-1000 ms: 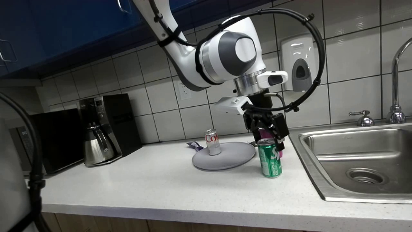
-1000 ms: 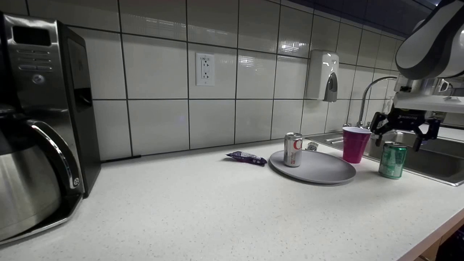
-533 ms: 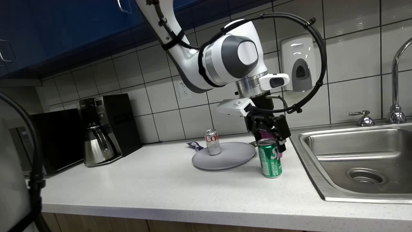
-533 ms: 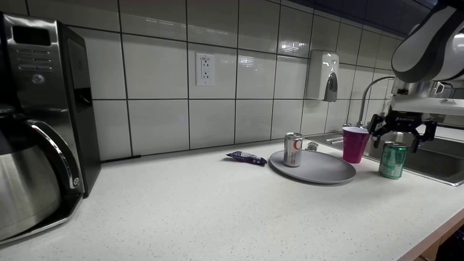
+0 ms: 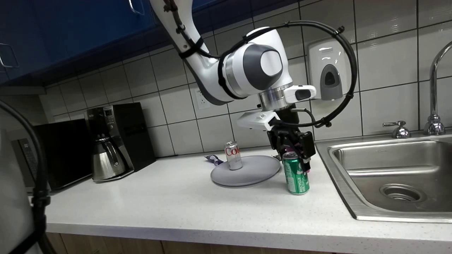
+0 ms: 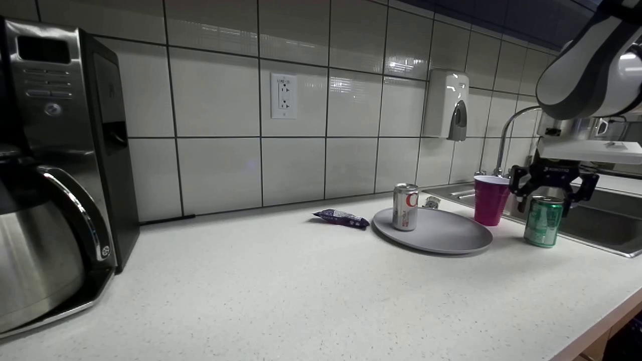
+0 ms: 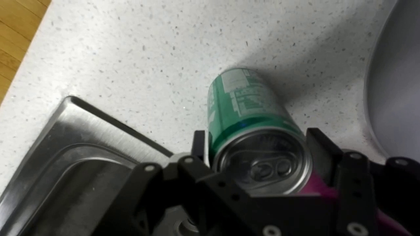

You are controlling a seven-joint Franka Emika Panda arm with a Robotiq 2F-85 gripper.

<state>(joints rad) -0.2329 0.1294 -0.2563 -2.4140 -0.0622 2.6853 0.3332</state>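
Observation:
A green soda can (image 7: pixel 246 98) stands upright on the counter close to the sink, seen in both exterior views. My gripper (image 7: pixel 258 142) has come down from above, with its fingers on either side of the can's top. In the wrist view a thin strip of counter shows between the left-hand finger (image 7: pixel 198 144) and the can. The right-hand finger (image 7: pixel 323 150) is very near the rim; whether it touches cannot be told. A magenta cup (image 6: pixel 490 200) stands just behind the can, mostly hidden by gripper and can in the wrist view.
A grey plate (image 5: pixel 254 173) bears a silver cola can (image 5: pixel 233 155). Beside it lies a dark purple wrapper (image 6: pixel 341 218). The steel sink (image 5: pixel 339 187) borders the green can's other side. A coffee maker (image 5: pixel 120 137) stands farther along the counter, and a soap dispenser (image 5: pixel 328 70) hangs on the wall.
The gripper has sunk lower over the green can, and its fingers have drawn somewhat closer together around the top. The can, plate and cup have stayed in place.

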